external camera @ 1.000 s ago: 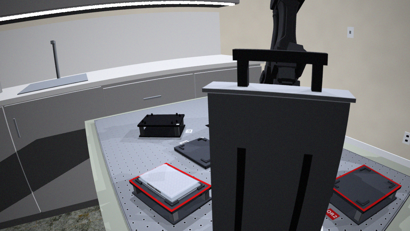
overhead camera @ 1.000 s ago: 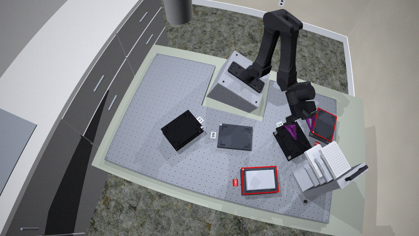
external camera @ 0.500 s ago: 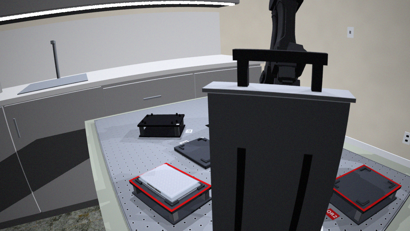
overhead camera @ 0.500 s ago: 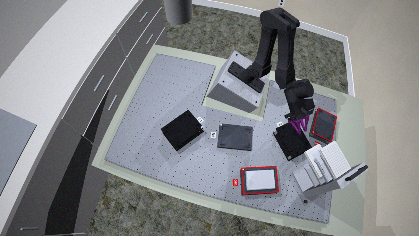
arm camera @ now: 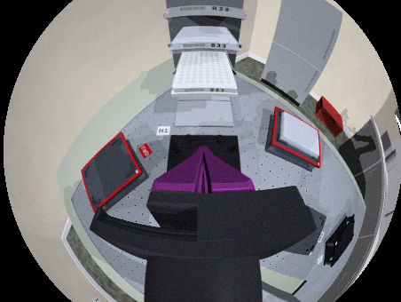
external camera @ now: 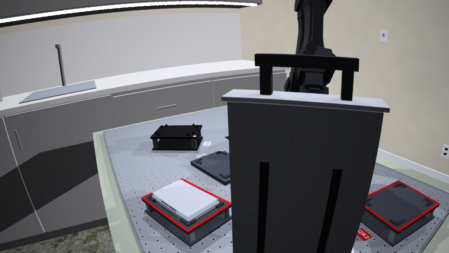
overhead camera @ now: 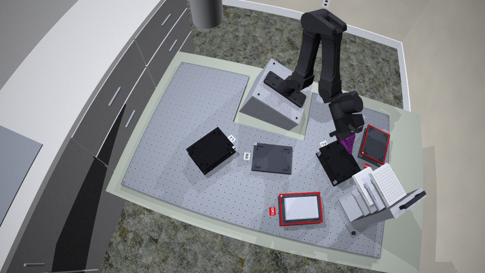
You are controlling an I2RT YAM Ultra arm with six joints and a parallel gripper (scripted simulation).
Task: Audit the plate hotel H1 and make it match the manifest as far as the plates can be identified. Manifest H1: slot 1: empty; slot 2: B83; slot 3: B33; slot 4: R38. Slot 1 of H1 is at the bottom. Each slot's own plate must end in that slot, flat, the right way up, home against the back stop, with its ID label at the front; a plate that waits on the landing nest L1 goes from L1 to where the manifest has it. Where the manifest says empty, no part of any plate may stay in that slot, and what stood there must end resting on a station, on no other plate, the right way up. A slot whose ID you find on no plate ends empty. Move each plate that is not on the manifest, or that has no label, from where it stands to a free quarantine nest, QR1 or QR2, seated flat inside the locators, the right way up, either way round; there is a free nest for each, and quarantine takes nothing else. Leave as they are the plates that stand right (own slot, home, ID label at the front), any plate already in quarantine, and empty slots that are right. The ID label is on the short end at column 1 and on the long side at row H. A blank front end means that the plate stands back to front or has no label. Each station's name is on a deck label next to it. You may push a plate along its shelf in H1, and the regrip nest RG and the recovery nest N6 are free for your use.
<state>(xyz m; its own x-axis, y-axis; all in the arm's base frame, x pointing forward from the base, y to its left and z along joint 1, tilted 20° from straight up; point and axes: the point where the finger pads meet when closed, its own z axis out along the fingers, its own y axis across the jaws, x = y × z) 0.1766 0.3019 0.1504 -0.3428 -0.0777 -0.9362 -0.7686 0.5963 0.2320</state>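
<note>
Room: grey cabinets and a counter run along one side of the perforated grey surface [overhead camera: 190,101].
Arm: one black arm [overhead camera: 331,61] stands on a grey pedestal [overhead camera: 261,108].
Hand: one hand [overhead camera: 346,140], its purple fingers pressed together with nothing between them, hangs over the back edge of the regrip nest RG [overhead camera: 339,162], facing the plate hotel H1 [overhead camera: 390,208].
Hotel: one, with a black handle [external camera: 306,61] on top; the wrist view shows several shelves.
Plates in the hotel: three white plates show; one well plate [overhead camera: 388,184] sticks far out of its shelf, the other two sit further in, one above the other. One label there reads B33.
Quarantine nests: two, red-rimmed. QR1 [overhead camera: 281,211] holds one white plate [overhead camera: 301,207], lying flat; QR2 [overhead camera: 366,137] holds none.
Other nests: three dark ones, L1 [overhead camera: 210,149], N6 [overhead camera: 271,157] and RG, none holding a plate.
</note>
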